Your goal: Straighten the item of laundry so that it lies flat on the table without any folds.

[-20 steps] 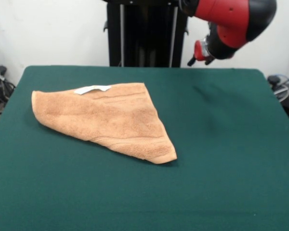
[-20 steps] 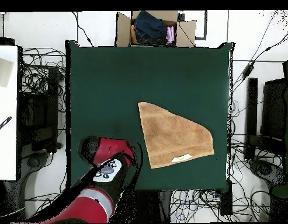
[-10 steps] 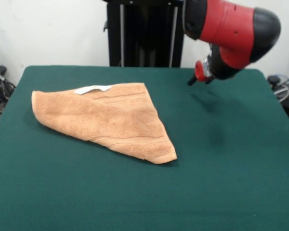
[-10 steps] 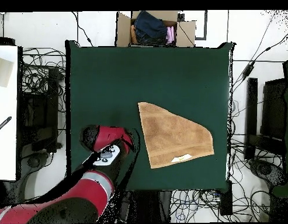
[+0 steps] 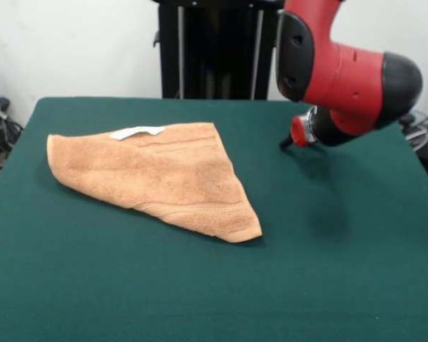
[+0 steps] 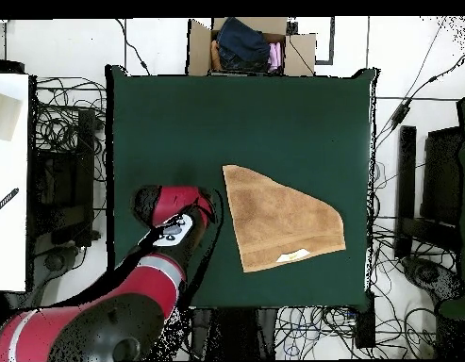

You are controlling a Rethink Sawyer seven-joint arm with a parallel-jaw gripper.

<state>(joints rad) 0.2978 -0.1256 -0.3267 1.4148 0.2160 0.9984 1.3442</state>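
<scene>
Terry-cloth, orange-tan, folded over into a rough triangle: that was the towel (image 5: 160,174), lying on the green table (image 5: 342,285) with its white label (image 5: 137,132) showing along the edge nearest the robot's side. In the overhead view the towel (image 6: 278,222) sat toward the table's right edge, closer to the robot's edge than to the far one, one pointed corner reaching in toward the table's middle and another toward the right edge.

And the arm! The gripper (image 5: 296,135) was down at bare cloth near the robot's edge of the table, well clear of the towel. The bulky red and black wrist hid most of it, so whether the jaws stood wide or narrow, I could not tell.

The relation that mattered: seen from above, the towel lay directly to the right of the gripper (image 6: 206,203), with a strip of green between them. Its nearest part was the straight side running from the inward corner down to the robot's edge, almost square to the line of approach. By my reading, a sideways traverse toward that side would come first, then a pick at a loose corner to open the fold; nothing of the flattening looked done yet.
</scene>
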